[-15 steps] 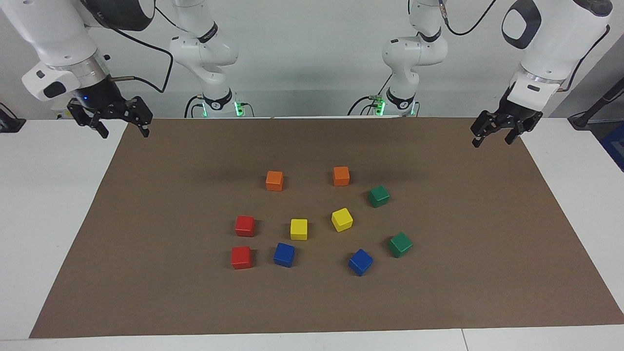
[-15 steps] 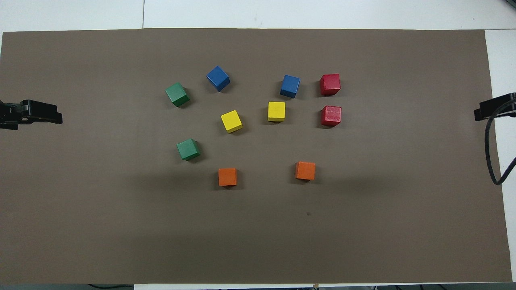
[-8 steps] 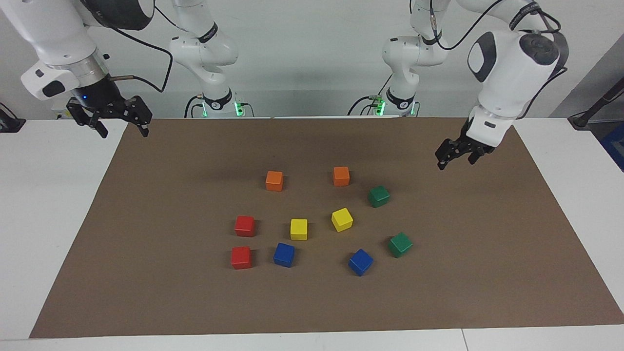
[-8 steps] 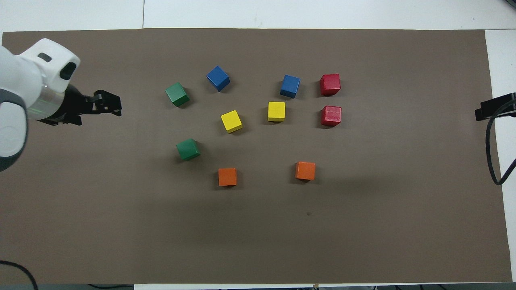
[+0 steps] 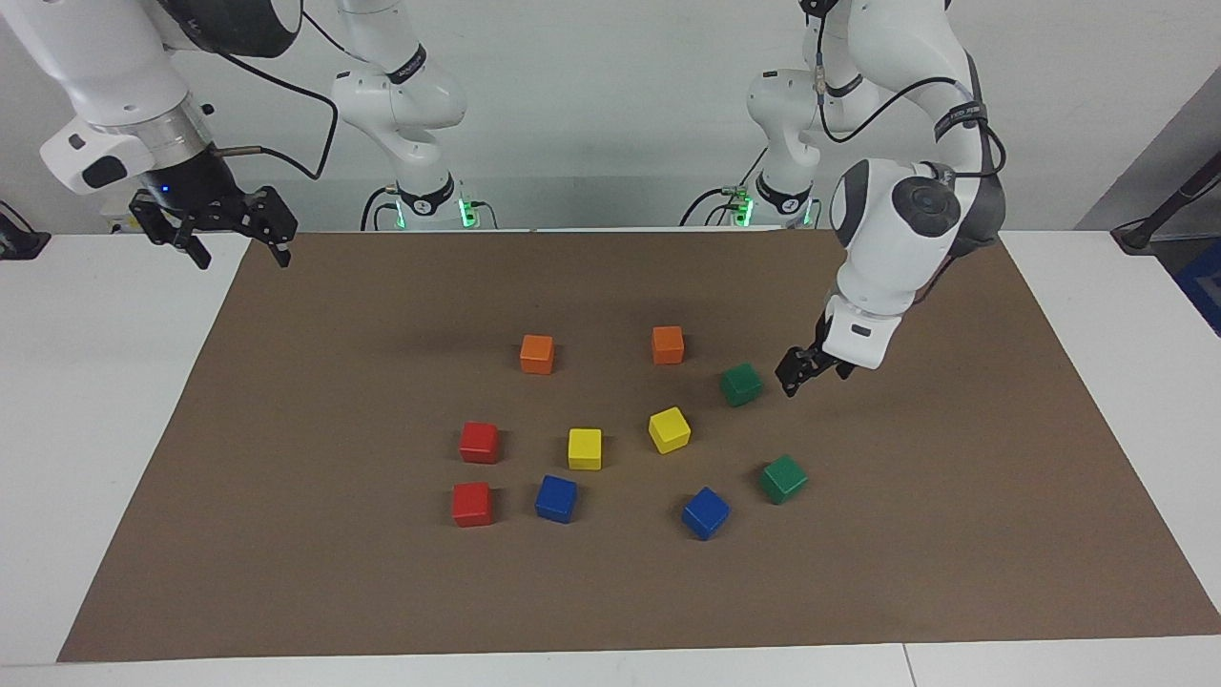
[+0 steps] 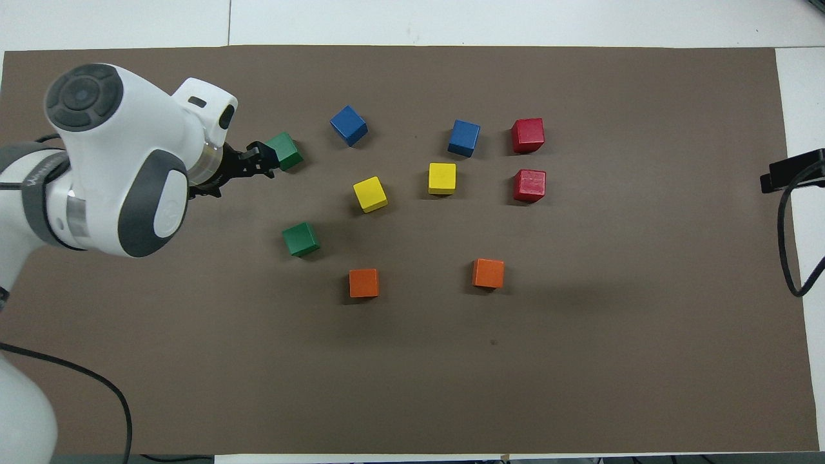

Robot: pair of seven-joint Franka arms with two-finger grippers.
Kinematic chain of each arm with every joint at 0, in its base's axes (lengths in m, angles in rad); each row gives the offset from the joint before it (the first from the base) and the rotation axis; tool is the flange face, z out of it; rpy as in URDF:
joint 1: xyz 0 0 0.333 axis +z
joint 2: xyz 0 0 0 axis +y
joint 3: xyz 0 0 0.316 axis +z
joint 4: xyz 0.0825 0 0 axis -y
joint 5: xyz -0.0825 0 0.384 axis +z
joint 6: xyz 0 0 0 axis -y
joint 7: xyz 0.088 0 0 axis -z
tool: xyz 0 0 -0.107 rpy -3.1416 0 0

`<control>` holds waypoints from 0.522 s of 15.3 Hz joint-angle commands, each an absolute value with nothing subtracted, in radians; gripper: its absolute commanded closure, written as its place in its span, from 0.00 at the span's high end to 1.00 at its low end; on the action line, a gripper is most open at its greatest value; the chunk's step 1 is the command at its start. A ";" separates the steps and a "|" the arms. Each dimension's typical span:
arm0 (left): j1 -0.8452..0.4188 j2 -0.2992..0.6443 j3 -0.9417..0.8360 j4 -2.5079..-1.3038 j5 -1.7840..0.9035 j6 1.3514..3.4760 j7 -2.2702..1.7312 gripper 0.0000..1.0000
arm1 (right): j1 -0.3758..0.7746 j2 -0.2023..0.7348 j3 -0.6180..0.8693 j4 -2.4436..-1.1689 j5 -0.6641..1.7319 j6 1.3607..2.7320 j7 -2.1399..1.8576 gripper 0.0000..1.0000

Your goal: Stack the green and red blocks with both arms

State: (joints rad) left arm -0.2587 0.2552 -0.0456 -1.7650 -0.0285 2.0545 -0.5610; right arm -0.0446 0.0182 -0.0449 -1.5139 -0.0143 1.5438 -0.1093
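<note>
The left gripper [image 5: 807,370] has just swung in from the edge of the brown mat [image 5: 954,534] and now hangs well above it, near the green block farther from the robots, on the side toward the left arm's end of the table. Its jaws stand wide and hold nothing, so I judge that the first pick is about to begin. The right gripper [image 5: 229,229] has not moved; it waits over the mat's corner at its own end, wide open and empty.

No stack exists yet. The two green blocks, this one and the other green block [image 5: 783,478] nearer to the robots, both lie turned at an angle on the mat. The two red blocks [image 5: 479,443] sit close together toward the right arm's end, squarely placed. All four are small glossy cubes of the same size, well apart from the grippers except the first.
</note>
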 commanded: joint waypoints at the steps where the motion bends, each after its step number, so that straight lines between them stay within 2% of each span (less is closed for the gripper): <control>1: -0.293 0.305 -0.031 -1.782 -0.023 2.103 -0.601 1.00 | -0.045 -0.002 -0.038 -1.531 -0.011 1.543 -0.137 1.00; 4: -0.325 0.304 -0.031 -1.888 -0.021 2.181 -0.701 1.00 | -0.041 -0.011 -0.029 -1.543 -0.008 1.545 -0.138 1.00; 8: -0.328 0.296 -0.034 -1.913 -0.023 2.187 -0.713 1.00 | -0.040 -0.055 0.008 -1.656 0.017 1.575 0.002 1.00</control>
